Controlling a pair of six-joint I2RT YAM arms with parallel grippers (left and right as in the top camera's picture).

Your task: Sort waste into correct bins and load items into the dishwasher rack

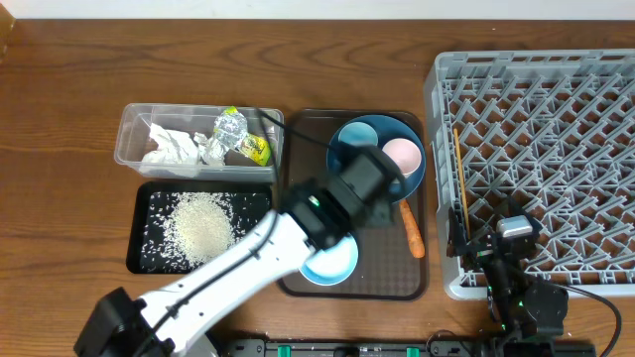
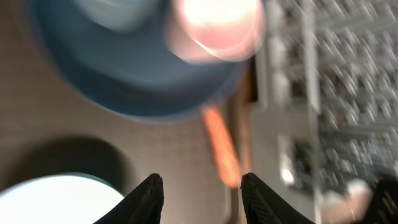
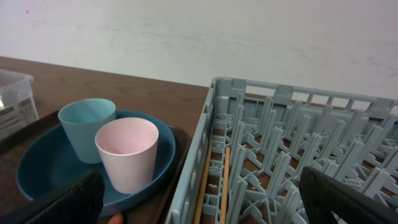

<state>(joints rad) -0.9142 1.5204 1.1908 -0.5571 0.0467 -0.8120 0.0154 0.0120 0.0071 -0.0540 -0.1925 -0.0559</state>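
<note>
Only the overhead shows rice [image 1: 203, 223] in the black tray [image 1: 133, 238], at 9 o'clock from the carrot [image 1: 412, 230]. The blurred left wrist view shows your left fingers [image 2: 149, 194] apart and empty, that carrot just ahead; your right fingers [image 3: 68, 200] gape, empty.

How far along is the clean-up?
Napkins, foil and wrapper lie in the clear tub, rice in the black tray. The left claw hangs open near the carrot. The plate, blue cup, pink cup and bowl sit on the brown tray; none is in the rack.
</note>
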